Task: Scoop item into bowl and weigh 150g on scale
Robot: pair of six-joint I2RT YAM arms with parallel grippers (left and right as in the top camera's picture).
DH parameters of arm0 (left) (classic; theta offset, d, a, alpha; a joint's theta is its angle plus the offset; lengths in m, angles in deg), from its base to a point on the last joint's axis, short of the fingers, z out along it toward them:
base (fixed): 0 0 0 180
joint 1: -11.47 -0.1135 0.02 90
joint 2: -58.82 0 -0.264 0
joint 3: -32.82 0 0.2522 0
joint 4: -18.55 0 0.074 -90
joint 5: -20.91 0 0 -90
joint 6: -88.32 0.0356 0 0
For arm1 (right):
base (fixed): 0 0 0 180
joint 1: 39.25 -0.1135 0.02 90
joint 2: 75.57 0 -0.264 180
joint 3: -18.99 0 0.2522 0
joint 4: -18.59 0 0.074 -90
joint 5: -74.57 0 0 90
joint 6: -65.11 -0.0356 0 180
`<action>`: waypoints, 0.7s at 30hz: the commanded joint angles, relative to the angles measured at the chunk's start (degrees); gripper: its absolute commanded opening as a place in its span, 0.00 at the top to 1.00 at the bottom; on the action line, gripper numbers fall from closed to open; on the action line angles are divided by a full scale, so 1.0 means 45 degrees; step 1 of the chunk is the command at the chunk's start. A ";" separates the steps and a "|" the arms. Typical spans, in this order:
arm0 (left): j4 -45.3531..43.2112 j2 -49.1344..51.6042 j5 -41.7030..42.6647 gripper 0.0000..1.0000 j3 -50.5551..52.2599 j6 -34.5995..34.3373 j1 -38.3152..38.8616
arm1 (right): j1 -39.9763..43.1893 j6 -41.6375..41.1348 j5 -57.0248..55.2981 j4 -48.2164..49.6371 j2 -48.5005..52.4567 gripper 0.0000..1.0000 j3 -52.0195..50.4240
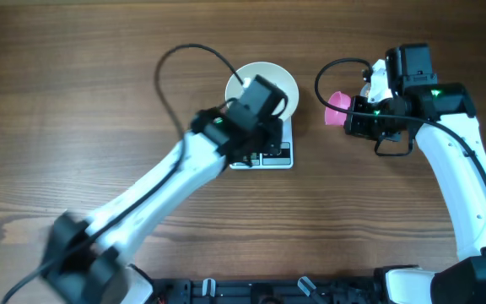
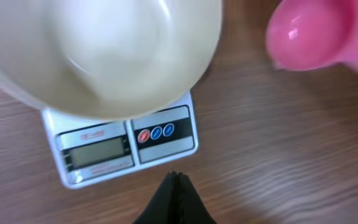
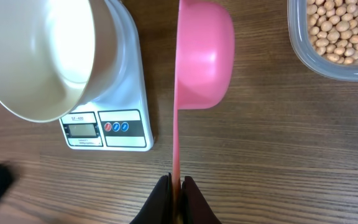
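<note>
Beans [image 3: 344, 31]: small, round, beige-yellow, loose heap in clear tub [image 3: 303, 59], far right in the right wrist view. White bowl [image 3: 42, 56], smooth deep sides, sits on the white scale [image 3: 126, 121] and overhangs its far part. Grey display and red and blue round buttons show at the scale's near edge. Right gripper [image 3: 177, 183] pinched tight on the handle of the pink scoop [image 3: 204, 56], which is turned on its side between bowl and tub. Left gripper [image 2: 175, 180]: fingers pressed together, hovering at the near side of the scale.
</note>
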 commanded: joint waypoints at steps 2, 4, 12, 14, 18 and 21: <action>0.1282 -0.1919 -0.1889 0.96 -0.0049 0.0199 -0.0903 | -0.0063 -0.0063 0.0199 -0.0102 0.0112 0.96 0.0102; 0.1938 -0.2317 -0.2846 0.94 -0.0049 0.0194 -0.1486 | -0.0063 -0.0053 0.0199 -0.0180 0.0112 0.96 0.0102; 0.3531 -0.2404 -0.3604 0.13 -0.0049 0.0209 -0.4964 | -0.0063 0.0287 0.0199 -0.0185 0.0112 0.96 0.0102; 0.3570 -0.2327 -0.3764 0.00 -0.0044 0.0204 -0.6037 | -0.0063 0.0627 0.0199 -0.0165 0.0112 0.96 0.0102; 0.3599 -0.2186 -0.3755 0.00 -0.0044 0.0199 -0.7655 | -0.0063 0.1671 0.0199 -0.0403 0.0112 0.96 0.0097; 0.3526 -0.2132 -0.3750 0.00 -0.0044 0.0194 -0.8544 | -0.0063 0.2312 0.0199 -0.0855 0.0112 0.96 0.0097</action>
